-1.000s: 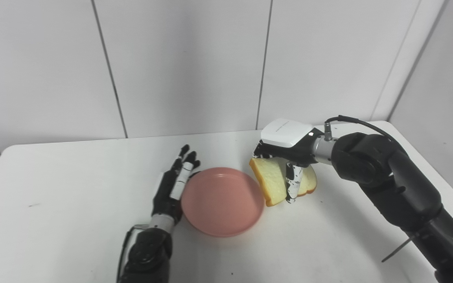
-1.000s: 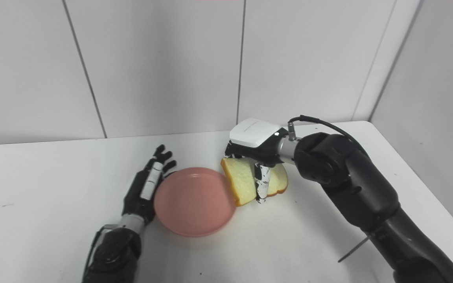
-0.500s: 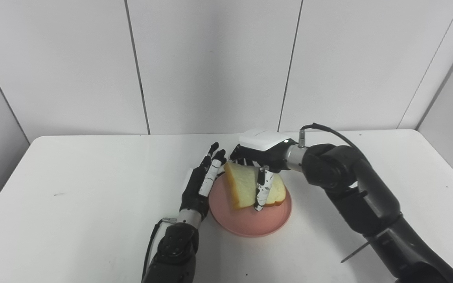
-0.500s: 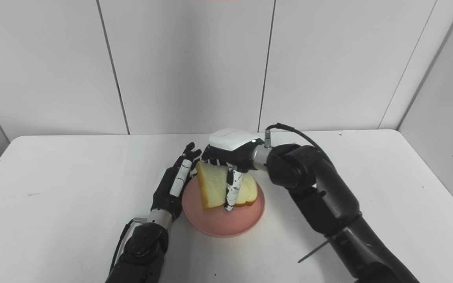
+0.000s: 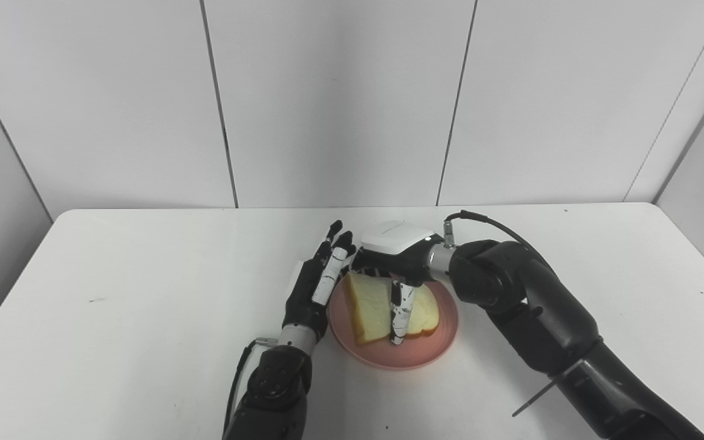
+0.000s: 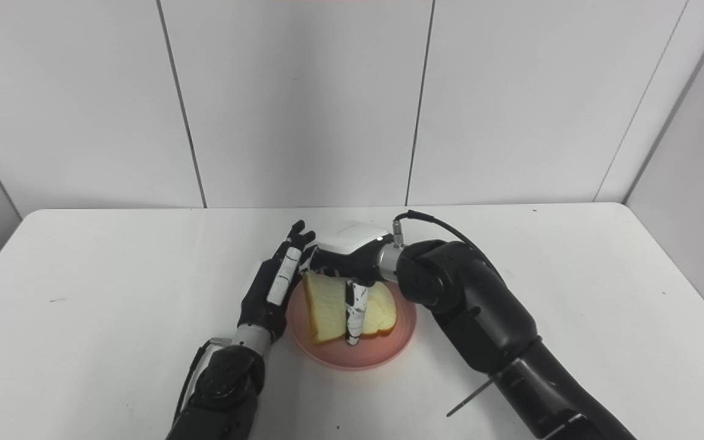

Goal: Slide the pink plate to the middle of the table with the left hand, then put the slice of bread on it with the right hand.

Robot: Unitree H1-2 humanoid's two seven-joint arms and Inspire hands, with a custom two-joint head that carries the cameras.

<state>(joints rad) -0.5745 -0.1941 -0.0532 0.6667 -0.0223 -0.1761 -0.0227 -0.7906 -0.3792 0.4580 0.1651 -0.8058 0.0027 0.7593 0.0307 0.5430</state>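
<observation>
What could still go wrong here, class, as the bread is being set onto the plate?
1. The right hand grips the slice of bread tilted, one edge raised; released like this it may flop or land crooked on the pink plate.
2. The left hand rests open beside the plate's rim; a bump could shift the plate.

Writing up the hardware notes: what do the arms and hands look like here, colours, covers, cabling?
Both arms are glossy black with rounded shells. The left hand is black with white segments on its fingers and a silver wrist ring. The right hand has a white cover plate on its back, black-and-white fingers, a silver wrist collar, and a black cable looping from the wrist over the forearm. A thin rod sticks out of the right arm's underside.
</observation>
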